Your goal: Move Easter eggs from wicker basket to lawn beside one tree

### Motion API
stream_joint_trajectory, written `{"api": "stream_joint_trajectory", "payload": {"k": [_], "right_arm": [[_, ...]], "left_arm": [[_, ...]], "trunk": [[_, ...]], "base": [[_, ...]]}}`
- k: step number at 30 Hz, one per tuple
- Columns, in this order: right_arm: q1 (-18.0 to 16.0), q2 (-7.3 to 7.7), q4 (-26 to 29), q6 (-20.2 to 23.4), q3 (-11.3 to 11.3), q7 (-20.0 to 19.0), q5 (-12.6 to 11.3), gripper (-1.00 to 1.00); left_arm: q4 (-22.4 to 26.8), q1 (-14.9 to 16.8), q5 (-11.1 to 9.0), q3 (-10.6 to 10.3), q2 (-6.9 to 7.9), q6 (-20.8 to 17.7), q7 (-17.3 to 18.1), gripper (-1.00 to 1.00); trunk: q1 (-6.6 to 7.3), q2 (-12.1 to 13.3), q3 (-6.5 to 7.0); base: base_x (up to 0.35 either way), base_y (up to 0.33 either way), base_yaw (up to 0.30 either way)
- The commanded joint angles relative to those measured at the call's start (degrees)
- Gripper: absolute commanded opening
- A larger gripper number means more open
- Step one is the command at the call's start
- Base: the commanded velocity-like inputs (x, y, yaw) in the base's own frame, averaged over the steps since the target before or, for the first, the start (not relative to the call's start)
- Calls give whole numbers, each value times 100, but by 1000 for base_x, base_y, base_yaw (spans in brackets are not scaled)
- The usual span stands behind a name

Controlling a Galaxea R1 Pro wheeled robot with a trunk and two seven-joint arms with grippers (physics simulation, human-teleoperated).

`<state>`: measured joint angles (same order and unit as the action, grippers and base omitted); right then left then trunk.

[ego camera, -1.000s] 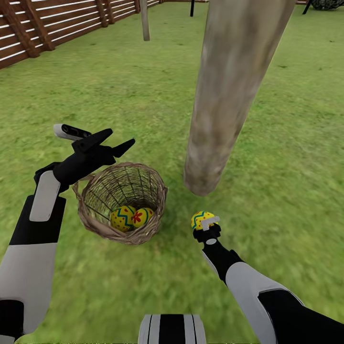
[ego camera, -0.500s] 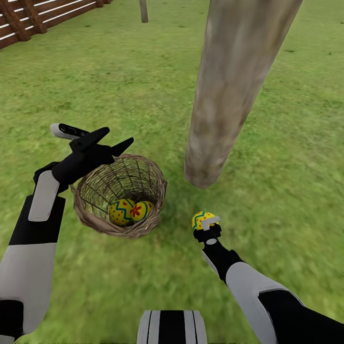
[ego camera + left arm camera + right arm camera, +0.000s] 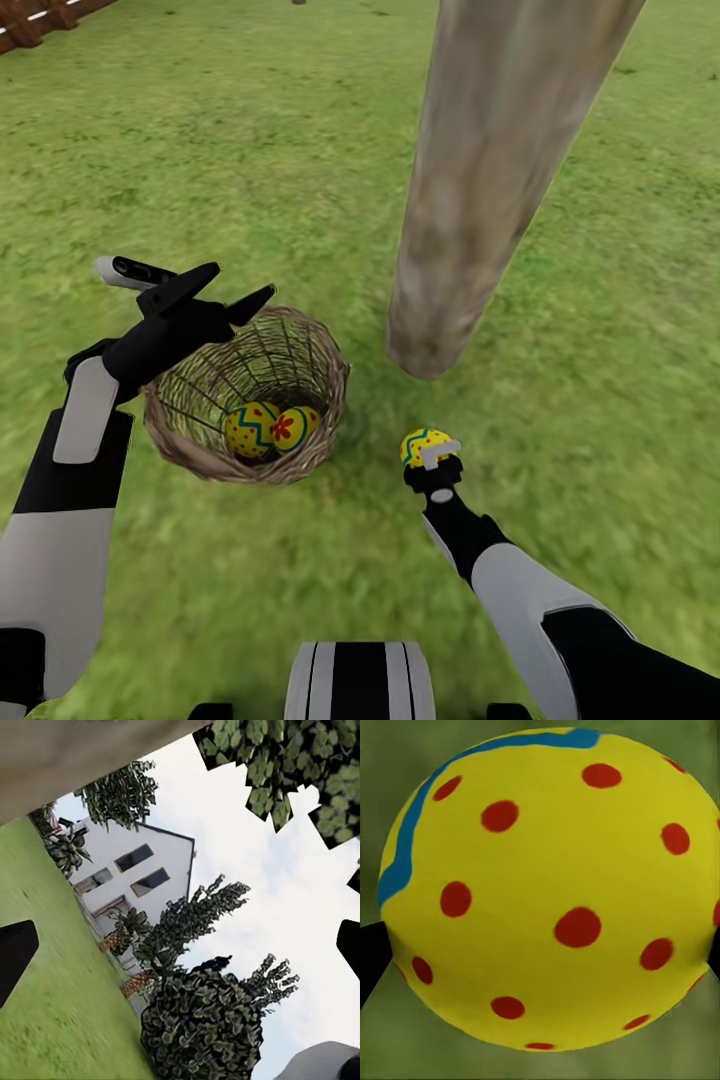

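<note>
Egg (image 3: pixel 424 446) gripped by right tool (image 3: pixel 430 455), arm outstretched

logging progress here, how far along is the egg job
One egg is out of the wicker basket, held in the right gripper near the tree, not yet on the lawn. Two eggs remain inside. The left gripper hangs open at the rim.
</note>
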<state>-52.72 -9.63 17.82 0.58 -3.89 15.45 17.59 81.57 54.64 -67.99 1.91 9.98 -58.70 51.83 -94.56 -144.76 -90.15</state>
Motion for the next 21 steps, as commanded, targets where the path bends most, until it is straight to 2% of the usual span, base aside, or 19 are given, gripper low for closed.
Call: {"api": "stream_joint_trajectory", "payload": {"k": [1, 2, 3, 11, 14, 21], "right_arm": [[-1, 5, -411, -2, -41, 11, -63, -100], [-1, 5, -411, -9, -41, 5, -63, -100], [-1, 5, -411, -34, -41, -3, -63, 100], [-1, 5, -411, -49, -41, -35, -63, 100], [-1, 5, -411, -49, -41, -34, -64, 100], [-1, 5, -411, -49, -41, -33, -64, 100]], "left_arm": [[-1, 0, -46, 1, 29, -16, 20, 100], [-1, -5, -82, 2, 44, -18, 20, 100], [-1, -7, -93, 6, 46, -19, 20, 100], [-1, -32, -113, 20, 48, -18, 20, 100], [-1, -32, -216, 20, 49, -11, 20, 100], [-1, -8, -229, 11, 48, -10, 20, 100]], "trunk": [[-6, -1, -26], [-6, -1, -26], [-6, -1, -26], [-6, -1, -26], [-6, -1, -26], [12, 9, 129]], "base": [[0, 0, 0], [0, 0, 0], [0, 0, 0], [0, 0, 0], [0, 0, 0], [0, 0, 0]]}}
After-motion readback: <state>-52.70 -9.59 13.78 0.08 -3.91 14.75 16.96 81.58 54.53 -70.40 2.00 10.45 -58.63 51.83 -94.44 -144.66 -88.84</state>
